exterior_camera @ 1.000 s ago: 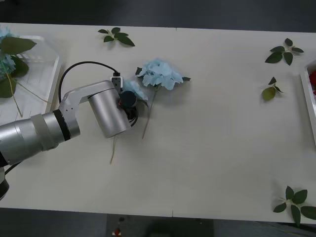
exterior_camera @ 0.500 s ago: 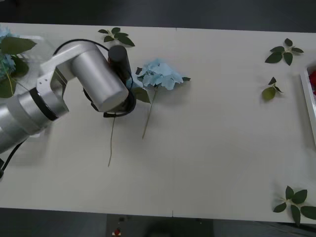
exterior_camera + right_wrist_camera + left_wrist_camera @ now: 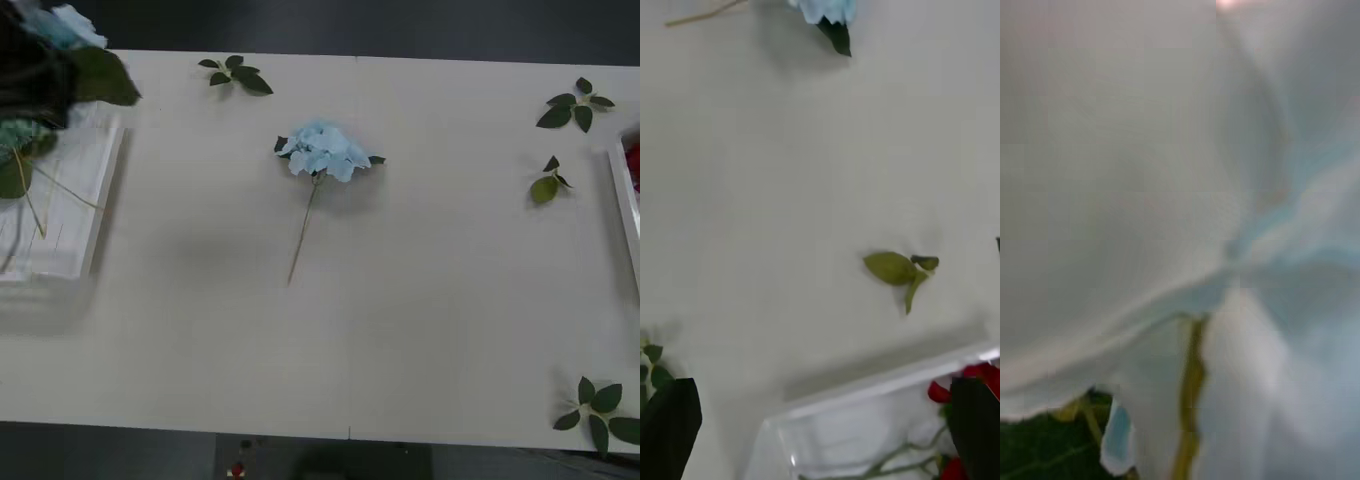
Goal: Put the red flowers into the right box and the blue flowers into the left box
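One blue flower [image 3: 325, 150] lies on the table's middle, its stem pointing toward me. A second blue flower [image 3: 68, 24] hangs high at the far left above the left box [image 3: 95, 215], with my left gripper [image 3: 40, 65] a dark shape shut on it. Its pale petals [image 3: 1150, 187] and stem press close in the left wrist view. More blue flowers [image 3: 14, 140] lie in the left box. My right gripper [image 3: 824, 442] is open above the right box [image 3: 865, 397], which holds red flowers [image 3: 970, 375]. The right box's rim [image 3: 622, 195] is at the table's right edge.
Loose green leaf sprigs lie at the back left [image 3: 236, 74], back right [image 3: 575, 106], right [image 3: 548, 184] and front right corner [image 3: 600, 408]. One sprig [image 3: 899, 268] lies just left of the right box. The table's near half around the lying flower's stem is bare.
My left arm lifted a blue flower from beside the middle one and swung it left and up, over the left box. The lying flower has not moved.
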Action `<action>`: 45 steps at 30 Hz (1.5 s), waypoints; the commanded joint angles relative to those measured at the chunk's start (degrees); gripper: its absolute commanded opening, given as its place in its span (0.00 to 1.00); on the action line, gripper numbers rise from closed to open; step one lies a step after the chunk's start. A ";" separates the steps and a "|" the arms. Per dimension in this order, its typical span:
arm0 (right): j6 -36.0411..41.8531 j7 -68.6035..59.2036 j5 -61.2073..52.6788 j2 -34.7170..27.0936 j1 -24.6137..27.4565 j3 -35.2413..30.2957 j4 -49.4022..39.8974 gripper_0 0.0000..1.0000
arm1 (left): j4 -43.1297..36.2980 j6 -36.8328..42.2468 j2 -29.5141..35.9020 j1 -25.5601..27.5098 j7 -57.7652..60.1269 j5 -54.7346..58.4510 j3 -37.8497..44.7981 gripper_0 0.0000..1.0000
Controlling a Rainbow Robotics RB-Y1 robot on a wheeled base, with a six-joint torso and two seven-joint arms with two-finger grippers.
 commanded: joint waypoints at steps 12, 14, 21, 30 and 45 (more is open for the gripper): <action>-5.29 -0.59 9.81 12.95 1.05 8.79 -6.77 0.95 | 25.99 -23.95 9.56 7.59 -12.71 -7.87 13.82 0.00; -8.19 -0.59 12.10 14.00 2.72 11.25 -10.64 0.95 | 28.37 -28.43 8.68 8.12 -12.80 -10.07 13.20 0.00; -20.40 -0.59 15.79 16.02 6.85 17.49 -21.80 0.96 | 31.71 -36.43 7.37 7.68 -11.74 -17.19 8.63 0.00; -25.32 -0.59 13.15 17.25 6.85 18.55 -24.26 0.95 | 33.38 -43.11 2.27 7.77 -3.92 -29.93 5.20 0.00; -25.94 -0.59 8.32 11.63 6.68 17.93 -21.54 0.95 | 35.66 -49.79 1.12 7.77 4.87 -32.48 1.34 1.00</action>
